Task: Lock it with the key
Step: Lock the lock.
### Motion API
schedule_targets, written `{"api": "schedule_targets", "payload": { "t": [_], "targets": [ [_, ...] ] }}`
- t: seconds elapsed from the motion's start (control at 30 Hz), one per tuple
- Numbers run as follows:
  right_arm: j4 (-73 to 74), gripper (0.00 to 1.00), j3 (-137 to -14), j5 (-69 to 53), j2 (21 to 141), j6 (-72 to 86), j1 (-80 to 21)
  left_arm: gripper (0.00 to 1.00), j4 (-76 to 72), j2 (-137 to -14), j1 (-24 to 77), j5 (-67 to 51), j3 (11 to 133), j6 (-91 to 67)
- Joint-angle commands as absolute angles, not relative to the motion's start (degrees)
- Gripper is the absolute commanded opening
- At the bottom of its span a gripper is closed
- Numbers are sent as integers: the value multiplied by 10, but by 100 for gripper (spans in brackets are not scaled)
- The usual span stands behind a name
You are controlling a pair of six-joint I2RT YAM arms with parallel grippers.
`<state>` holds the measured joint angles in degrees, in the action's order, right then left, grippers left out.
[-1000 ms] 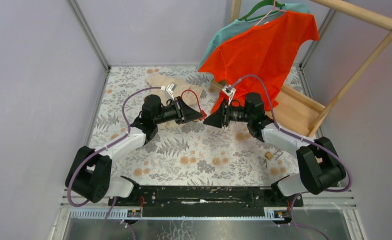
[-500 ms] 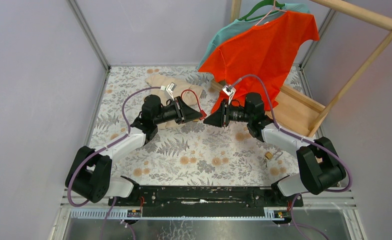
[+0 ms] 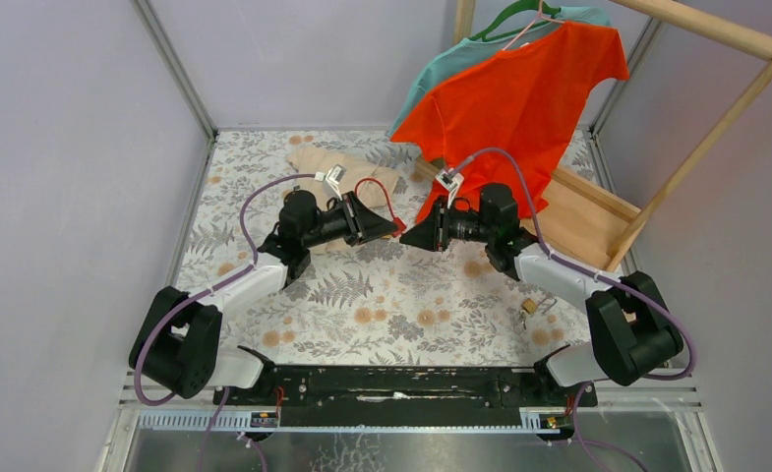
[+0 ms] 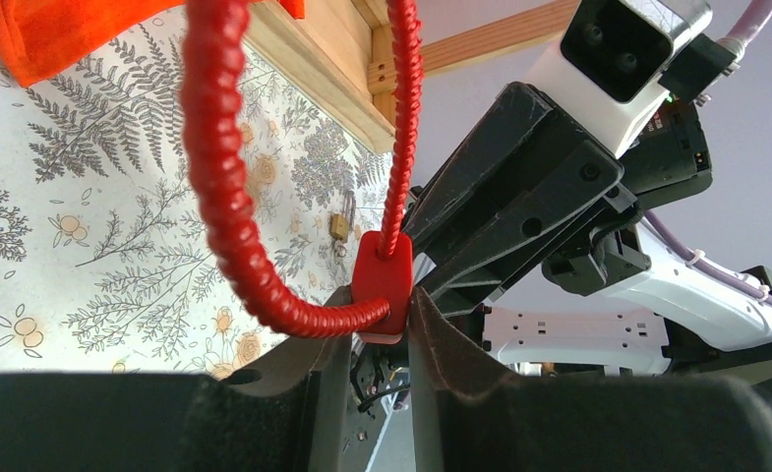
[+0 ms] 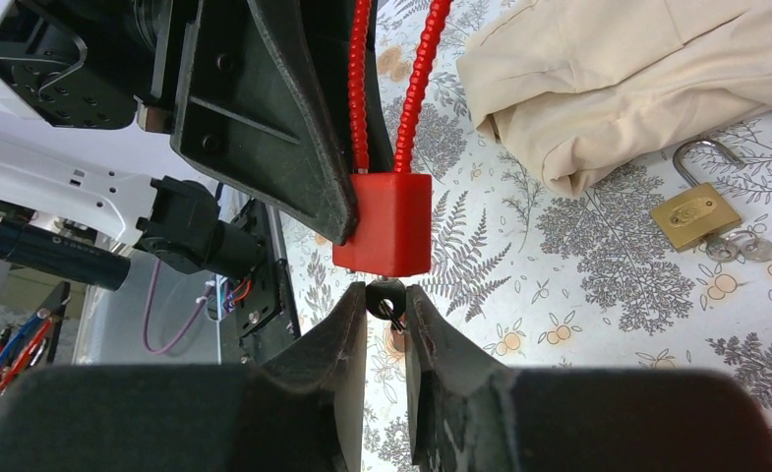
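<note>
**Two robot arms meet mid-air to fit a key into a red cable lock**

A red cable lock (image 5: 382,224) hangs at the centre of the overhead view, raised above the table, with its ribbed red cable looping up and away from a small boxy body. The left gripper (image 4: 380,320) pinches that body between its two dark fingers. Directly against the body's key end sits the key (image 5: 386,293), seen only as a small dark head. The right gripper (image 5: 386,305) has its fingers pressed together on it. Whether the blade is already inside the keyhole cannot be told.

Over the last second almost nothing has moved. The right arm has crept a touch leftward toward the lock and the left arm has held its place. This reads as fine alignment or the final push of insertion, with the turn that locks it probably yet to come.

Further out, a brass padlock (image 5: 694,214) with its own keys lies on the fern-patterned table (image 3: 382,315) at lower right, untouched. A beige cloth (image 5: 637,79) lies at the far side, and an orange shirt (image 3: 519,98) hangs at upper right
</note>
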<state>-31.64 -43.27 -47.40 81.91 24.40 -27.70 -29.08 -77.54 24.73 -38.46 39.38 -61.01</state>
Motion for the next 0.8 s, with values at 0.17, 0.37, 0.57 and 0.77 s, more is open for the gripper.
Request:
{"api": "schedule_targets", "payload": {
  "t": [0.17, 0.37, 0.57, 0.77],
  "targets": [
    [-273, 3, -463, -417, 798, 162, -287, 0, -320, -773, 251, -385, 396, -619],
    [-249, 0, -469, -389, 796, 140, -291, 0, -317, -774, 251, -384, 396, -616],
    [-241, 3, -469, -384, 795, 139, -292, 0, -309, -768, 250, -378, 396, -607],
    [-265, 41, -466, -426, 794, 169, -285, 0, -306, -761, 244, -379, 394, -604]
  ]
}}
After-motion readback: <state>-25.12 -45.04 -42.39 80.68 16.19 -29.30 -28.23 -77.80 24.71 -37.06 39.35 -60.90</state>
